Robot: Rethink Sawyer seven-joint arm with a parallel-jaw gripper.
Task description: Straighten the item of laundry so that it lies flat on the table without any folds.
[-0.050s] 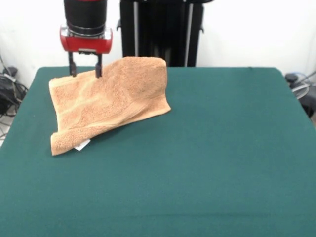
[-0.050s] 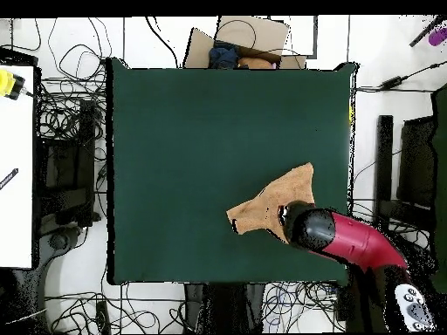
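The towel is a small orange-tan terry cloth, lying crumpled and partly folded on the table. In the front view it sits in the far left part of the dark green top, one end raised into a hump, the near edge doubled under with a small white tag peeping out. The table is large, rectangular and plain.

Orange-tan towel, dark green table
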